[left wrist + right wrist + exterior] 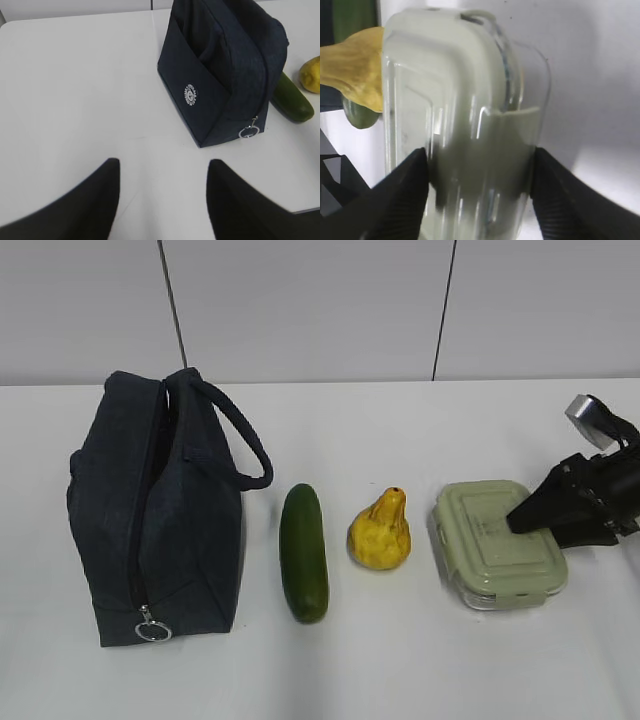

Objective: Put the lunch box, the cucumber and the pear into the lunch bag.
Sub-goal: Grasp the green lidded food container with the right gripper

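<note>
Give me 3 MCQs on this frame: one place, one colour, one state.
1. What lies between the bag and the pear?
A. cucumber
B. lunch box
C. nothing

2. The box lid's colour?
A. navy
B. pale green
C. yellow

3. The right gripper is:
A. holding the pear
B. inside the bag
C. straddling the box's end

Key:
1 A, the exterior view shows the row as bag, cucumber, pear, box.
2 B, it is sage in both views.
3 C, the right wrist view shows a finger on each side of it.

The lunch box (465, 125) is blurred, its near end cut off.
</note>
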Robot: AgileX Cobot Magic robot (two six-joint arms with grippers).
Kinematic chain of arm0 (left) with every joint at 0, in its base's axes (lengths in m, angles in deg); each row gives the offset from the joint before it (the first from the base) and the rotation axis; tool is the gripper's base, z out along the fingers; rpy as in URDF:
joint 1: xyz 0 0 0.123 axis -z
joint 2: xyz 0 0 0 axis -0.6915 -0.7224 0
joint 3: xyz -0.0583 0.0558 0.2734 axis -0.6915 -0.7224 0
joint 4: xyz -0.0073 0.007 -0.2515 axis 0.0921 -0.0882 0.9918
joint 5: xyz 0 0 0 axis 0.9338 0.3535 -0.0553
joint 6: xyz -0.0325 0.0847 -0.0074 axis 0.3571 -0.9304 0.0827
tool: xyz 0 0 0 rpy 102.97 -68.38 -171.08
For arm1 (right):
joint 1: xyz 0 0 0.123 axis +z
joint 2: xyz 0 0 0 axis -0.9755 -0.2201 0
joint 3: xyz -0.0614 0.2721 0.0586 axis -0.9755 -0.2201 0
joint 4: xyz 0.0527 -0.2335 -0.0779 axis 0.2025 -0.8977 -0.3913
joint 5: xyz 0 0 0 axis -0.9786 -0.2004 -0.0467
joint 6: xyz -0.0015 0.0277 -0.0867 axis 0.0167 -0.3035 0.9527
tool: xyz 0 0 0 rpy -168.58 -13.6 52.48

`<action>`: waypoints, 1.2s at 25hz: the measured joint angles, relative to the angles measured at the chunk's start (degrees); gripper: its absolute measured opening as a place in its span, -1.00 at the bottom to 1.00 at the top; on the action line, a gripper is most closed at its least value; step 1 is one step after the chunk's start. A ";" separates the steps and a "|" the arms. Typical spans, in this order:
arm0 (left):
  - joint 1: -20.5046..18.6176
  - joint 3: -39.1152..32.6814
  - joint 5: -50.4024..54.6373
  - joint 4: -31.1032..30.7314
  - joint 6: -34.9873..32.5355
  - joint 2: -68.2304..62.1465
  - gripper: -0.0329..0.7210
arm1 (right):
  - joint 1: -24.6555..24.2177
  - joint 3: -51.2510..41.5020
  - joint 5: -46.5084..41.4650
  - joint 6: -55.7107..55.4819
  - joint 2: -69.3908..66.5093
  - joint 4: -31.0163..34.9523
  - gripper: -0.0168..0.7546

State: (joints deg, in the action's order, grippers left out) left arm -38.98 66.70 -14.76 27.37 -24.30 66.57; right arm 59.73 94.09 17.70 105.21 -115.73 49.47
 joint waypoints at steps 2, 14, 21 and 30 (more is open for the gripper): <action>0.00 0.00 0.00 0.00 0.00 0.00 0.00 | 0.00 0.00 -0.42 0.11 0.00 0.38 0.17; 0.00 0.00 0.00 0.00 0.00 0.00 0.00 | 0.04 0.09 -1.17 0.14 0.00 0.60 -0.02; 0.00 0.00 0.00 0.00 0.00 0.00 0.00 | 0.04 0.09 -1.20 0.14 0.00 0.60 -0.02; 0.00 0.00 0.00 0.00 0.00 0.00 0.00 | 0.04 0.09 -1.20 0.24 0.00 0.73 -0.02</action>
State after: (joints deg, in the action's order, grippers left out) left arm -38.98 66.70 -14.76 27.37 -24.30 66.57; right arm 59.77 94.19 16.50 105.44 -115.73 50.20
